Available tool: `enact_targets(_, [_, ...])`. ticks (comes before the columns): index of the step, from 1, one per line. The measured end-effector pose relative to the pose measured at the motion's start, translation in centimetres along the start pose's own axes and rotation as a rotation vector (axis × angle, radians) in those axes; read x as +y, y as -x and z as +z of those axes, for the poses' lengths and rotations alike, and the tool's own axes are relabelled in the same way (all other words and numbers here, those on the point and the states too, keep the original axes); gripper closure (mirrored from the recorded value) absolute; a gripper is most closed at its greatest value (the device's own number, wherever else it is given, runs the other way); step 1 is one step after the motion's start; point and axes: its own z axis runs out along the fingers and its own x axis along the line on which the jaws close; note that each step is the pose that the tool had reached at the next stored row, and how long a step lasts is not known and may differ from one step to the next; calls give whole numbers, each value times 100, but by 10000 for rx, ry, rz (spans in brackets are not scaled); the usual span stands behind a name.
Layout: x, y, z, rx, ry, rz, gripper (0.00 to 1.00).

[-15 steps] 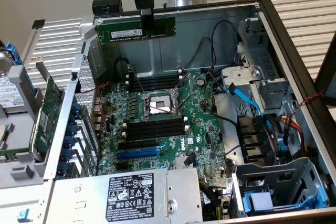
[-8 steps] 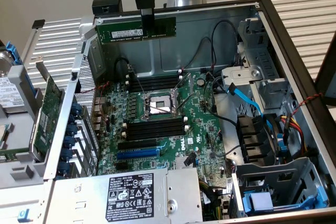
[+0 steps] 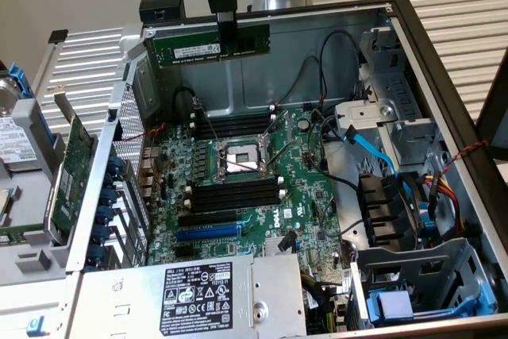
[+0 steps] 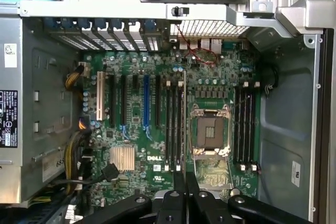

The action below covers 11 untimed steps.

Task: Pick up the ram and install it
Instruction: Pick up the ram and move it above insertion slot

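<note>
The ram [image 3: 190, 47], a long thin green stick with a white label, hangs level, high above the motherboard [image 3: 305, 196], near the case's far wall. My gripper [image 3: 227, 52] is shut on it, gripping right of its middle. In the wrist view the ram [image 4: 185, 119] appears edge-on as a thin pale line running out from my gripper [image 4: 186, 184], over the board between the empty black slots [image 4: 173, 124] and the CPU socket [image 4: 209, 132]. More empty black slots [image 3: 238, 194] with white end clips lie on either side of the socket [image 3: 238, 158].
A broader green expansion card [image 3: 71, 172] leans outside the case at the exterior view's left. The grey power supply [image 3: 198, 291] sits at the front. A blue cable [image 3: 369, 148], black wires, a fan [image 3: 389, 212] and a drive cage [image 3: 421, 291] crowd the exterior view's right.
</note>
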Motion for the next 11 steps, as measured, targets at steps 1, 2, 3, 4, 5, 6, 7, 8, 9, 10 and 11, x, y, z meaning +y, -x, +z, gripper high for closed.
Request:
enact_targets(1, [0, 0, 10, -1, -21, 32, 87])
enact_targets(2, [0, -1, 24, -3, -26, 67, 87])
enact_targets(3, [1, -1, 38, -6, -30, 100, 87])
enact_targets(4, [1, -1, 54, -6, -31, 139, 87])
enact_targets(5, [2, -1, 71, -7, -32, 174, 87])
enact_targets(6, [3, -1, 89, -13, -32, 205, 87])
enact_targets(7, [3, -1, 107, -17, -31, 235, 87])
enact_targets(8, [4, -2, 125, -23, -32, 261, 87])
enact_targets(9, [4, -1, 143, -28, -32, 280, 87])
enact_targets(10, [3, 2, 161, -28, -32, 284, 87])
enact_targets(11, [1, 11, 178, -28, -31, 289, 87])
